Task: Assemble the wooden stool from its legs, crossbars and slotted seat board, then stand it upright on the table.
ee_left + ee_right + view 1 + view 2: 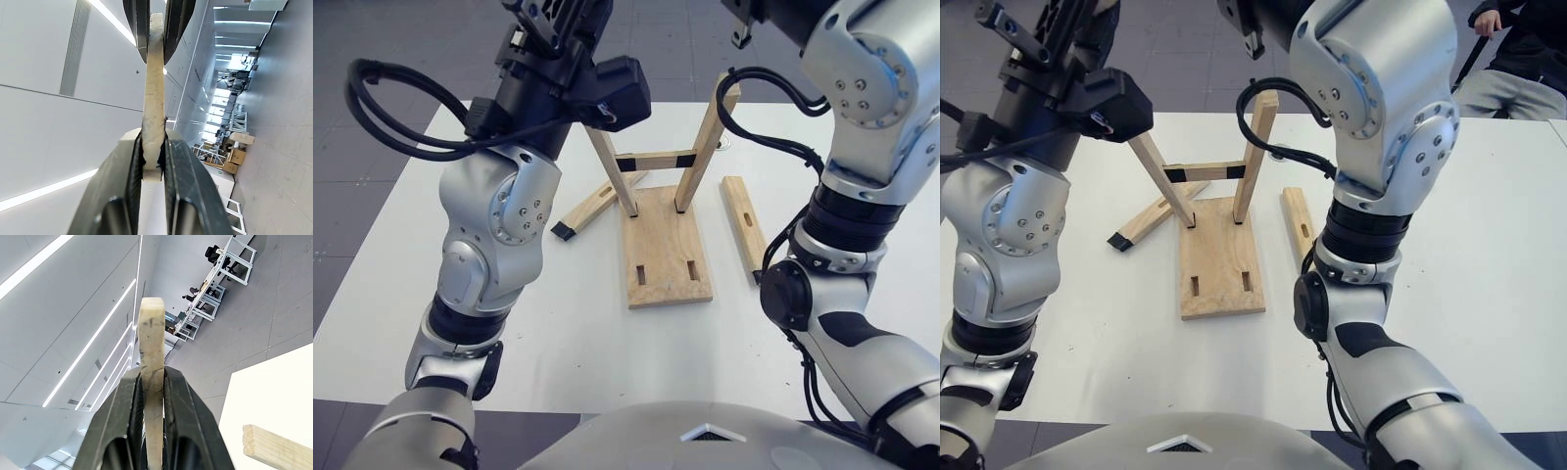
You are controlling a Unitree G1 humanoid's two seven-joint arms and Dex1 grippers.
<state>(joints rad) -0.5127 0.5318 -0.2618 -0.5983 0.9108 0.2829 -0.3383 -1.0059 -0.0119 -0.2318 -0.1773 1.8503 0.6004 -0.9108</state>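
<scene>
Left fingers (128, 171) tight on wooden strip (154, 98), right fingers (122, 421) on same wooden strip (151, 347)

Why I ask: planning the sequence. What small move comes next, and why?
Probably open the left claw: the left claw and right claw grip the same wooden strip, and the leg frame's feet stand at the far edge of the seat board; seating unclear.
</scene>
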